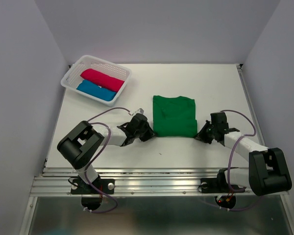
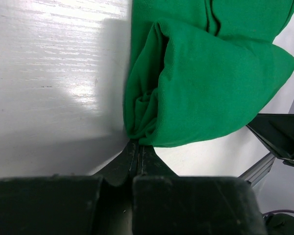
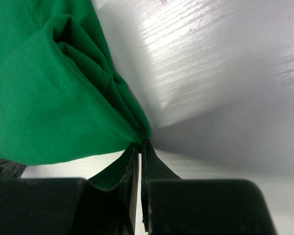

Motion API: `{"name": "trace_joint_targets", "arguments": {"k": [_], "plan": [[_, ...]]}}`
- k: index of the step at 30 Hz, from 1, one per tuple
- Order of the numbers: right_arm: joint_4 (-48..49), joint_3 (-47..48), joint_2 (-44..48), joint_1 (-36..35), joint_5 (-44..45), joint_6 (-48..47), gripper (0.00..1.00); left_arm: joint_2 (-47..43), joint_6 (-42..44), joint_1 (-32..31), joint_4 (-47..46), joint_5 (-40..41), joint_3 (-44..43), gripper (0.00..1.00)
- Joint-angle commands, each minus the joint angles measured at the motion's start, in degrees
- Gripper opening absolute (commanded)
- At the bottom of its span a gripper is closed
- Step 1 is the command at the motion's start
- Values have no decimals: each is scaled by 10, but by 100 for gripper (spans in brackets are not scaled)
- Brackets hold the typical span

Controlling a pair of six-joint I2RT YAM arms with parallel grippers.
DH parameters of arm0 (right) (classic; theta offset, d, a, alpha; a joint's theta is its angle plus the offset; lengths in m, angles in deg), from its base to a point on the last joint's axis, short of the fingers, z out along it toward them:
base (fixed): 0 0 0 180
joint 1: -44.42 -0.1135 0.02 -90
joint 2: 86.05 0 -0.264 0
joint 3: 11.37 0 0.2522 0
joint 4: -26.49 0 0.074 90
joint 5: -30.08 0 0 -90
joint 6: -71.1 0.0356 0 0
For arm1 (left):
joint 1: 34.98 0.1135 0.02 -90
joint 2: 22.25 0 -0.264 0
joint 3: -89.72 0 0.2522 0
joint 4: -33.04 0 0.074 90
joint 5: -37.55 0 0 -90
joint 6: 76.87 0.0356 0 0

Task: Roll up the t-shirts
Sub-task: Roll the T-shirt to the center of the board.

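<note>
1. The white table [image 1: 220,88] carried the folded green t-shirt [image 1: 174,116] at its centre.
2. The lattice basket [image 1: 71,78], at 10 o'clock, held the rolled crimson-pink t-shirt [image 1: 102,80] and blue t-shirt [image 1: 95,90].
3. The left gripper [image 2: 137,147] was clamped on the green t-shirt's 7 o'clock corner, and the right gripper [image 3: 141,146] on its 5 o'clock corner.

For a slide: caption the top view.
Left gripper and right gripper pinch green t-shirt; pink t-shirt, blue t-shirt rolled in basket.

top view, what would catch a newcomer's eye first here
The bright green t-shirt, folded into a rectangle at the middle of the white table, stands out most. The left gripper and the right gripper are each shut on one of its near corners. At the far left, a white basket holds a rolled pink t-shirt and a rolled blue t-shirt side by side.
</note>
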Motion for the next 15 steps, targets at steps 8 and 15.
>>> {"name": "trace_joint_targets", "arguments": {"k": [8,15], "plan": [[-51,4,55,4,25,-30,1,-28,-3,0,90,-19,-35,0],[-102,14,96,4,11,-42,1,-55,0,0,145,-34,-51,0]]}}
